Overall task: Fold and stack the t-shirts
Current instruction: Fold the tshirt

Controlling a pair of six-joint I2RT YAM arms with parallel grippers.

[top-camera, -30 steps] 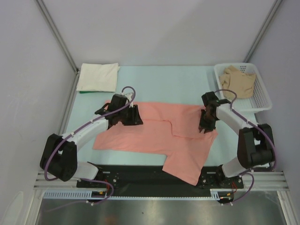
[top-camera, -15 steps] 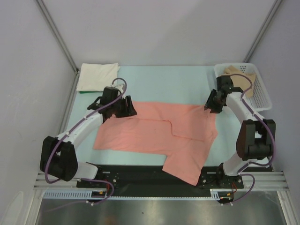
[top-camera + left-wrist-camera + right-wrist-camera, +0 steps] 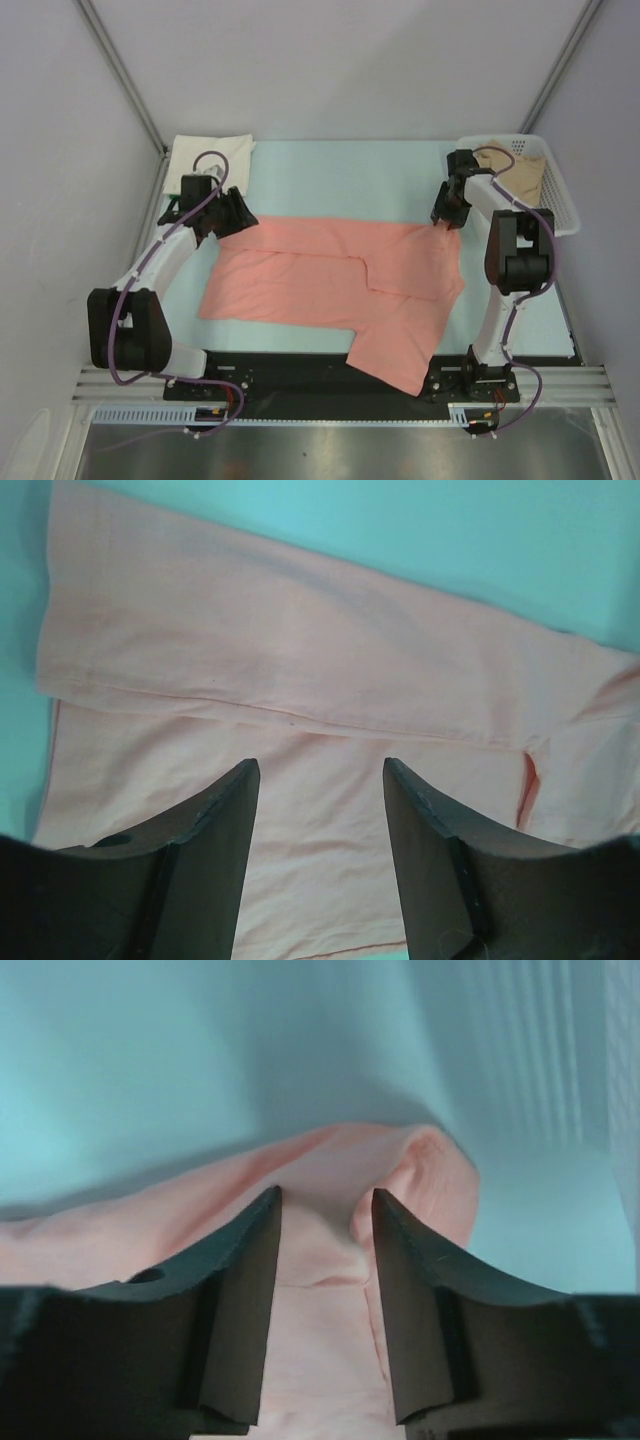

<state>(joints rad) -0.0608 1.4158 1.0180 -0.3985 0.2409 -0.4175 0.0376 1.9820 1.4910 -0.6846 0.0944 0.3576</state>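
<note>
The salmon-pink t-shirt (image 3: 335,285) lies partly folded and flat on the teal table, one flap hanging toward the near edge. My left gripper (image 3: 236,213) is open and empty over the shirt's far left corner; the cloth (image 3: 300,690) shows between its fingers. My right gripper (image 3: 447,217) is closing on the shirt's far right corner, where the cloth (image 3: 330,1250) bunches up slightly. The cream-white t-shirt (image 3: 208,163) lies folded at the far left. The tan-beige t-shirt (image 3: 522,172) sits crumpled in the basket.
A white mesh basket (image 3: 560,210) stands at the far right corner. Grey walls close in the table on three sides. A black rail with the arm bases (image 3: 320,375) runs along the near edge.
Both arms have swung outward and toward the far side: the left gripper from mid-shirt to the far left corner, the right gripper from the right edge up to the far right corner. The shirt lies unchanged.
</note>
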